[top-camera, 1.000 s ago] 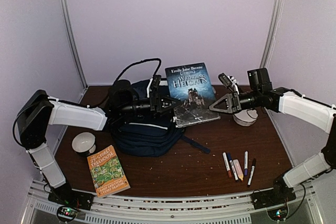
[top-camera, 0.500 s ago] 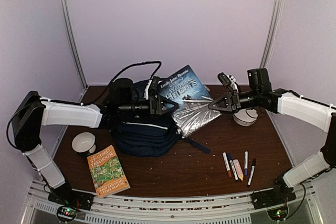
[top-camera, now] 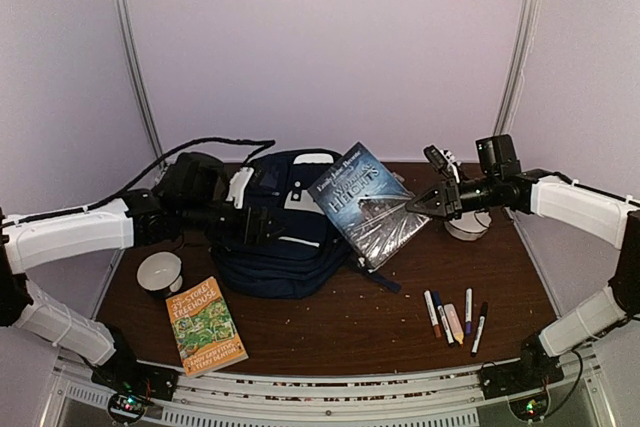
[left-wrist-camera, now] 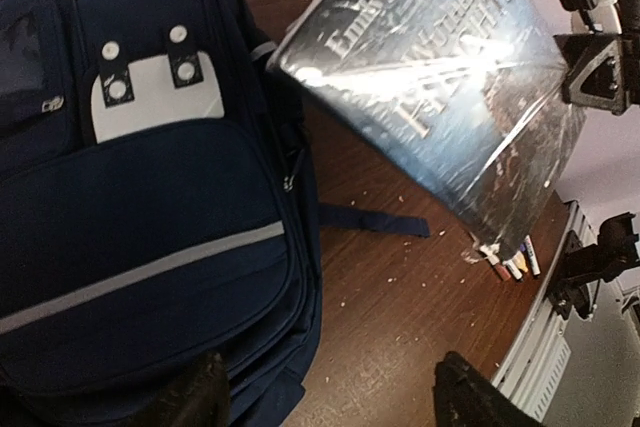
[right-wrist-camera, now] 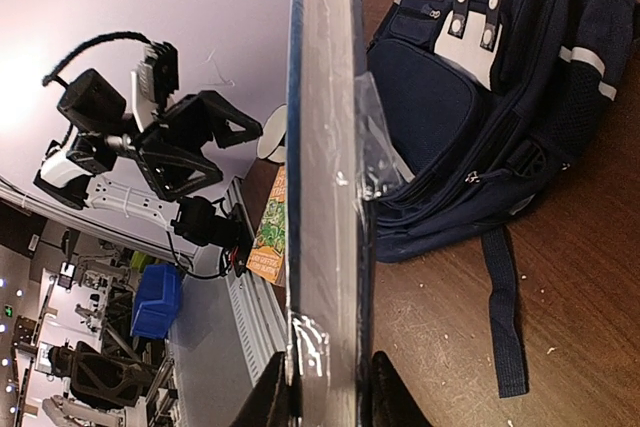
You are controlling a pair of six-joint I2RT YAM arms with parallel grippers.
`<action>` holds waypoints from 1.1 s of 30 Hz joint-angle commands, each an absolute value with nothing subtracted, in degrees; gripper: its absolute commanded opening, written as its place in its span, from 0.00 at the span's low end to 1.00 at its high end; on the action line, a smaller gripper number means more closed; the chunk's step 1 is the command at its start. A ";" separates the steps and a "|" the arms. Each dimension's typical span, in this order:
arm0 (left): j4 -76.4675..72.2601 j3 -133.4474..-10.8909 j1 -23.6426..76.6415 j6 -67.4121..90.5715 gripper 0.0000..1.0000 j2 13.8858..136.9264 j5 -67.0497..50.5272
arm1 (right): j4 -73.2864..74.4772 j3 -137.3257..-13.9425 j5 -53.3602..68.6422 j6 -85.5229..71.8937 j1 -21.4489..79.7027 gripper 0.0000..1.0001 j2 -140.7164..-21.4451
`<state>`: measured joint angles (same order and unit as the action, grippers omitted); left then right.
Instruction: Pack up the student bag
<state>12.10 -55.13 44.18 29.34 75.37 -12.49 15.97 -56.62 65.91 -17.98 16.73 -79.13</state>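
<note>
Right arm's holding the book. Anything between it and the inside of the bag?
No loose thing lies between the book in the right gripper and the student bag. But the bag lies front up, and no view shows an open compartment, so its closed fabric looks like the barrier.

Figure: contents of the table, by kind.

- Backpacks: one. The navy backpack (top-camera: 270,257) lies at the centre.
- Books: two. The dark book (top-camera: 365,202) is held tilted in the air by the right arm, just right of the backpack. The green-and-orange book (top-camera: 206,325) lies flat at near left.
- White bowls: two. The left bowl (top-camera: 159,272) sits just beside the backpack's left side. The right bowl (top-camera: 468,226) sits at far right.
- Markers (top-camera: 453,319): five. They lie side by side in one row at near right, and their colours differ.
- Robot arms: two. The left arm (top-camera: 80,232) and the right arm (top-camera: 580,207) reach in, one from each side.
</note>
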 commanded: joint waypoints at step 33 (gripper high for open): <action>50.64 -74.10 57.39 -7.01 0.61 98.85 16.75 | 9.49 -54.03 68.06 -19.39 7.17 0.00 -71.06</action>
